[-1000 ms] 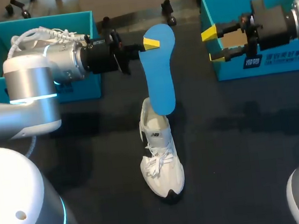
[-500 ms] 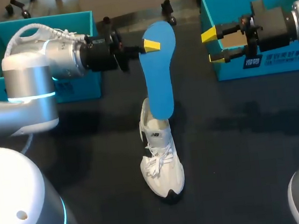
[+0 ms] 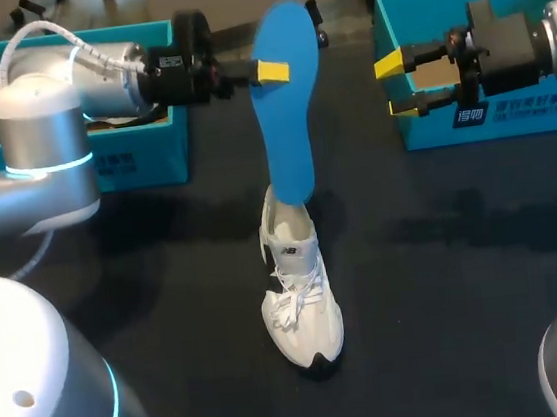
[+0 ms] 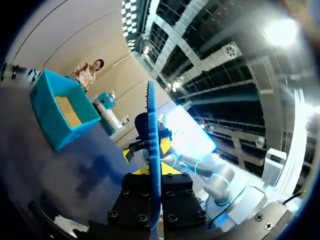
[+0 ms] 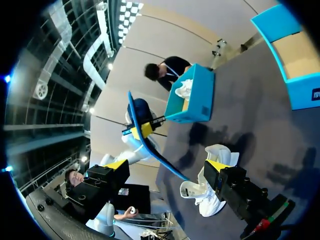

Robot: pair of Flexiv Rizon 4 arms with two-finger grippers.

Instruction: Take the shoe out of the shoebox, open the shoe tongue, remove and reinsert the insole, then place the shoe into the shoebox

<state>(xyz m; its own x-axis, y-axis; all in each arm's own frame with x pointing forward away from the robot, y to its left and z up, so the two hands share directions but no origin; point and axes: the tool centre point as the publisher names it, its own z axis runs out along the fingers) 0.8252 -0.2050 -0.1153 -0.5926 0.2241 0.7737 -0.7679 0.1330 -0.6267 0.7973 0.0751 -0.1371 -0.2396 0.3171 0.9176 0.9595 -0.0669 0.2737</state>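
1. Left gripper (image 3: 272,70): fingers clamped flat on the blue insole (image 3: 288,117), gripping it near its upper end. One yellow tip shows on the near face; the other is hidden behind the insole.
2. Insole hangs nearly upright, long axis vertical. Its lower end meets the heel opening of the white sneaker (image 3: 301,297); cannot tell whether it is inside or only touching.
3. Sneaker stands upright on the dark table (image 3: 468,277), toe toward the robot, laces loose.
4. Left arm comes in level above the left shoebox (image 3: 143,164), wrist pointing toward the table's middle.
5. Right gripper (image 3: 393,85): fingers wide apart, nothing between them. It is held level in front of the right shoebox (image 3: 510,117), pointing toward the insole and well apart from it.
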